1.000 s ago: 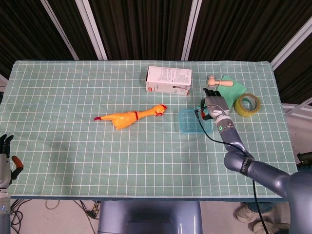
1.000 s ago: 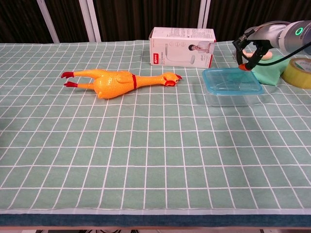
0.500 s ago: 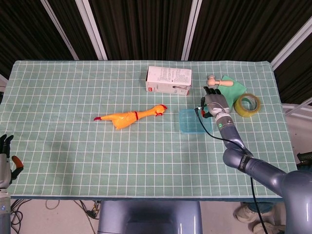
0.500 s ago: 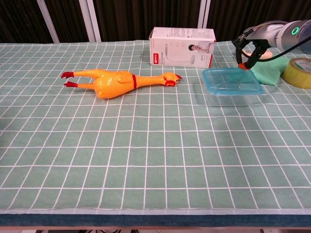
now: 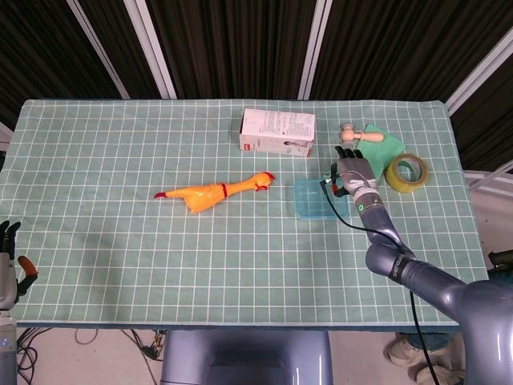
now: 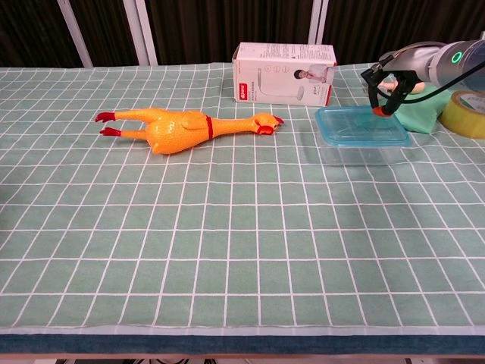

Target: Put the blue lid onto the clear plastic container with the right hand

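Blue lid (image 6: 361, 125) sits on top of the clear plastic container (image 6: 356, 148), right of centre on the table's green checked cloth (image 6: 227, 250). Right robot hand (image 5: 353, 173) hovers at the lid's far right edge, fingers bent down with a red fingertip (image 6: 378, 111) at the rim, holding nothing; actual contact cannot be told. Left robot hand (image 5: 10, 265) rests off the table's near left corner, fingers apart and empty; yellow rubber chicken (image 5: 212, 192) lies left of the container, well apart.

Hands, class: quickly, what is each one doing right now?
Left hand: holds nothing, fingers apart, open.
Right hand: beside the blue lid; grip cannot be told.
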Controlling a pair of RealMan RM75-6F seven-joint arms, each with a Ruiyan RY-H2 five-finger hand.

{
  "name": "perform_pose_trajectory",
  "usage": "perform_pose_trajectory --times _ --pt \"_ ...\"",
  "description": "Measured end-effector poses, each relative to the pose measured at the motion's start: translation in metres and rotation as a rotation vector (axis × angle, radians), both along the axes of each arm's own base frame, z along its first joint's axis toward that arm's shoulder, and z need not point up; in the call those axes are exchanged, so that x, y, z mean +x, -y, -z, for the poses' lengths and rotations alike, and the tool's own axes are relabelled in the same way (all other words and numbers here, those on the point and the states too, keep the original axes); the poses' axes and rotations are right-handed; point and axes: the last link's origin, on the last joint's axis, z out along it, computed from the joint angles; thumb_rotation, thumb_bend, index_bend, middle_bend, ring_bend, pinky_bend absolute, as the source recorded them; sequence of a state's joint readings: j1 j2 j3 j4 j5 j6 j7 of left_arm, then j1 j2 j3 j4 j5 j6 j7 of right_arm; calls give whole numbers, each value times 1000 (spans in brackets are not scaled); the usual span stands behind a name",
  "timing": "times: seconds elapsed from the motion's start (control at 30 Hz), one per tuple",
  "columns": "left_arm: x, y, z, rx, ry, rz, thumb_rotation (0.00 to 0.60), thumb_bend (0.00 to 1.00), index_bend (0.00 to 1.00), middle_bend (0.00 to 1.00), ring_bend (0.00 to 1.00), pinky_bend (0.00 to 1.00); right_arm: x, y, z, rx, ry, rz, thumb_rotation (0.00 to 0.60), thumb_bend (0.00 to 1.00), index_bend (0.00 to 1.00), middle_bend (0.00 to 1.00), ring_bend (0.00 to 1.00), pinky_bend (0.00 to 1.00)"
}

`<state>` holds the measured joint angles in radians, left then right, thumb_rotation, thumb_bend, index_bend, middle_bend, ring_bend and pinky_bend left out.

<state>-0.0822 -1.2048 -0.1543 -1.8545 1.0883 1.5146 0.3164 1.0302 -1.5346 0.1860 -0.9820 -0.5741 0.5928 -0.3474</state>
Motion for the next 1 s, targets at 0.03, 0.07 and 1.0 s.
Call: perform_pose_trajectory --times 0.03,0.07,1.0 --pt "0 0 0 0 -1 1 600 772 93 0 0 0 0 0 0 0 -1 1 600 459 622 0 0 0" --pt "0 0 0 0 -2 1 600 772 93 0 0 0 -1 1 0 1 -3 2 600 459 623 0 0 0" --pt "0 0 0 -2 0 -1 600 772 93 0 0 0 -9 -2 12 53 -42 17 600 459 624 0 0 0"
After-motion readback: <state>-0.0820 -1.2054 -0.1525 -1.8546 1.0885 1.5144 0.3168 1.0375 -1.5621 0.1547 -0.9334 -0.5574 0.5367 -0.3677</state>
